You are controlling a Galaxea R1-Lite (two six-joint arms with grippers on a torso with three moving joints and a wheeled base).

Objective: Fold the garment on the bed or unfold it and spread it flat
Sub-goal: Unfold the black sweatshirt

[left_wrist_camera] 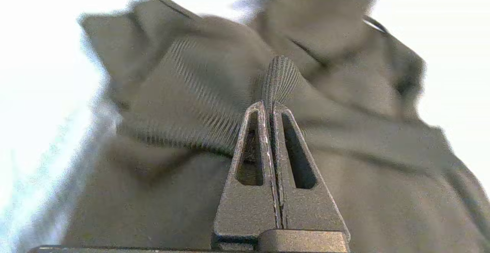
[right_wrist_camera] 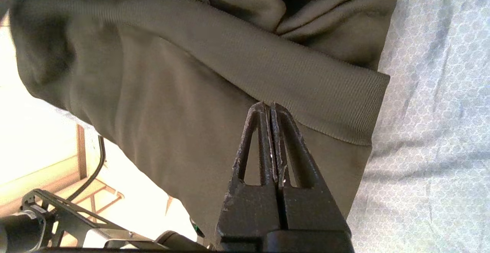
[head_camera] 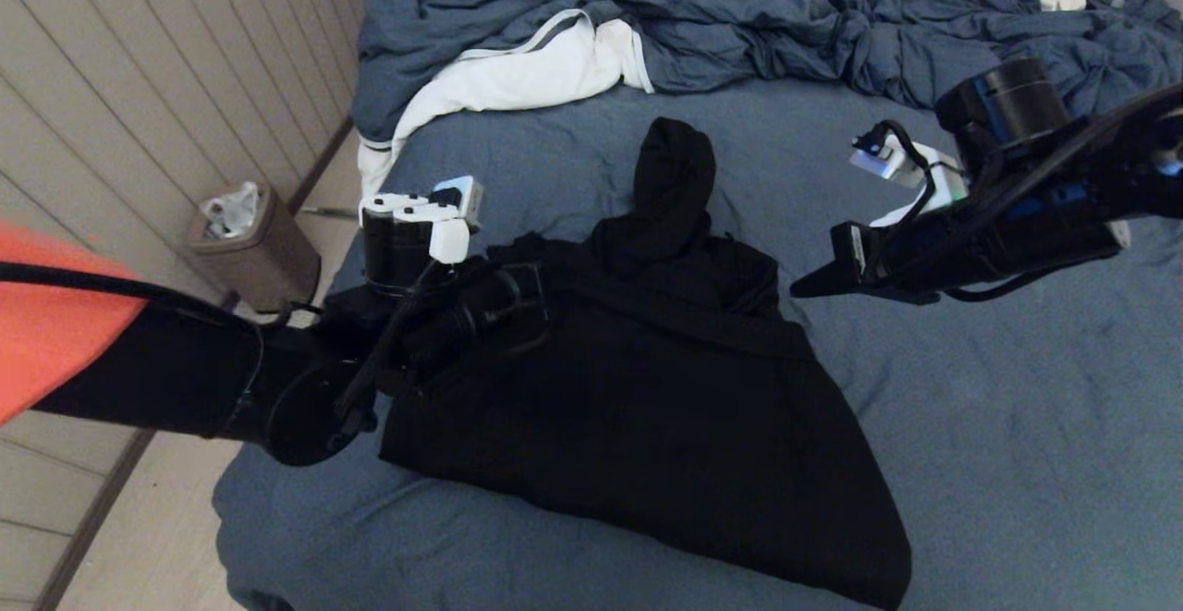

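My left gripper [left_wrist_camera: 270, 105] is clamped on a ribbed fold of the garment [head_camera: 647, 380], the 2 fingers pressed together with a ridge of the black knit pinched at their tips. In the head view that gripper sits at the hoodie's left edge, by the shoulder, over the cloth. The garment lies on the bed [head_camera: 998, 426], spread fairly flat with its pointed hood reaching toward the rumpled comforter [head_camera: 739, 10] and the white cloth [head_camera: 518, 75] at the far end. My right gripper [right_wrist_camera: 270, 107] hangs above the sheet just beside the hoodie's right shoulder, its fingers closed on nothing, the tips pointing at the ribbed band. A bin [head_camera: 254, 246] stands on the floor left of the bed.
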